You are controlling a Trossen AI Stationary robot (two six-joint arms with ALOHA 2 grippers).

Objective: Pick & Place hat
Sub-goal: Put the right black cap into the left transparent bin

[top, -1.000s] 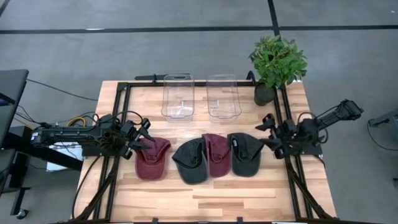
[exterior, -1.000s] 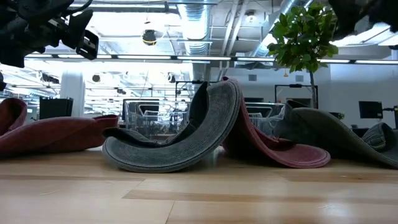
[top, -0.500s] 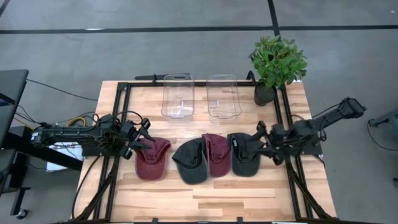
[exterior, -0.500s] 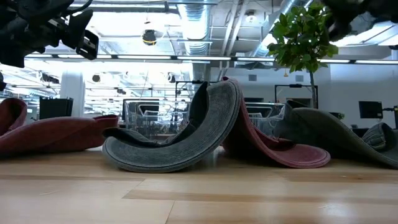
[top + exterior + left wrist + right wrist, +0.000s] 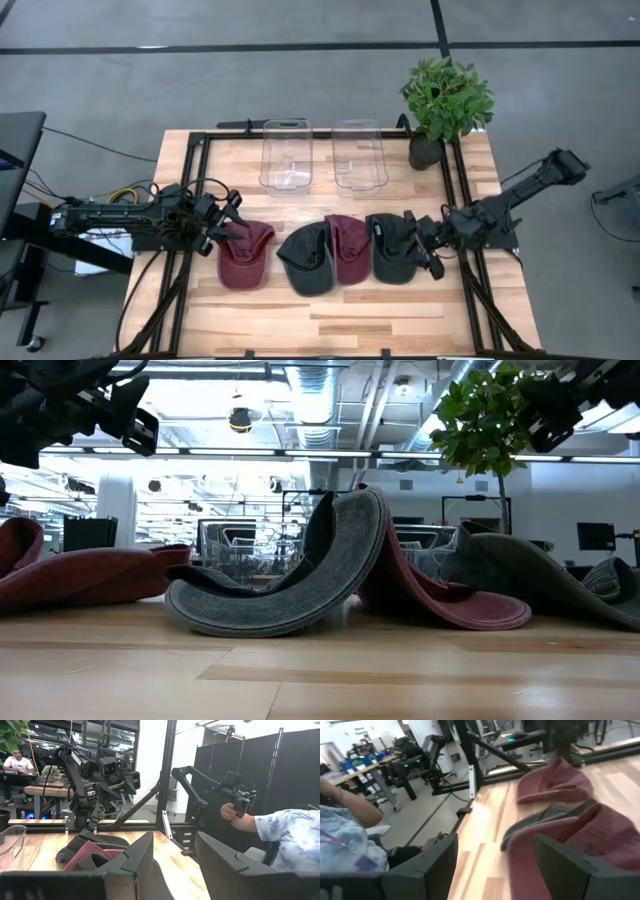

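Note:
Four caps lie in a row on the table: a maroon one at the left, a dark grey one, a second maroon one overlapping it, and a dark grey one at the right. My left gripper is open and hovers over the left maroon cap's far-left edge, well above the table in the low view. My right gripper is open above the right grey cap's right edge, also high in the low view. In the right wrist view its open fingers face the maroon cap.
Two clear plastic bins stand side by side at the table's far side. A potted plant sits on the far right corner. A black frame rail runs along the table's sides. Bare wood lies near the front edge.
My right gripper has moved from the table's right edge toward the left, coming over the right edge of the right grey cap. The caps have not moved.

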